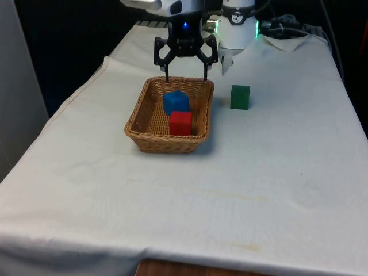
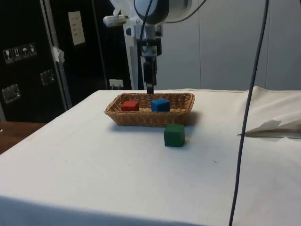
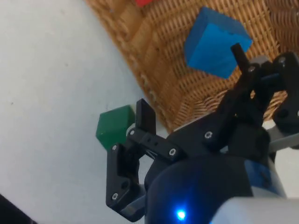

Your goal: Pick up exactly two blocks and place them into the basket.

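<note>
Above the basket (image 1: 138, 123), the claw (image 1: 186, 73) hangs spread.

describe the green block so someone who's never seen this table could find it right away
Start at the wicker basket on the white cloth, which holds a blue block and a red block. Just outside the basket, on the front view's right, the green block stands alone on the cloth. It is the only green one and the only one not in the basket.
</note>
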Robot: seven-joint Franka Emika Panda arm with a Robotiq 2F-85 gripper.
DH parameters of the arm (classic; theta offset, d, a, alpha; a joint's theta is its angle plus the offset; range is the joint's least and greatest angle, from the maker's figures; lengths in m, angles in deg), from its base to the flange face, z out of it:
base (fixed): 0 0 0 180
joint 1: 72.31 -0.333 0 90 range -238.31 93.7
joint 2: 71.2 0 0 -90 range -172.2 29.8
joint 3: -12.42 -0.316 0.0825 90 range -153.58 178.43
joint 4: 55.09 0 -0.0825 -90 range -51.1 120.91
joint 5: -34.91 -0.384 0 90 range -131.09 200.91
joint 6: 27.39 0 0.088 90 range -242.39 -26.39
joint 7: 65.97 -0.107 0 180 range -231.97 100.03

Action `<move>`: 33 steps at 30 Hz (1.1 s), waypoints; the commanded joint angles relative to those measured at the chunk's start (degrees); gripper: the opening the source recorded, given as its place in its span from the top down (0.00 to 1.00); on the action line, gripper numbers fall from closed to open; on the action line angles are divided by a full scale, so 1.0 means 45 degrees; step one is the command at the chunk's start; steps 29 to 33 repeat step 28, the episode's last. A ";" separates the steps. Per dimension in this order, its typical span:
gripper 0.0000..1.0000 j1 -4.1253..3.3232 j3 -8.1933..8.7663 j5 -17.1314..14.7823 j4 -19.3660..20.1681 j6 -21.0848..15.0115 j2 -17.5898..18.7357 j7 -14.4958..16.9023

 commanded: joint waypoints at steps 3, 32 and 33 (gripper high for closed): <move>0.00 -0.0153 0.0038 0.0369 0.0076 0.0102 -0.0293 -0.0471; 0.00 -0.0267 -0.1770 0.0688 0.0115 0.0484 -0.1235 -0.2457; 0.00 -0.0267 -0.1770 0.0688 0.0115 0.0484 -0.1235 -0.2457</move>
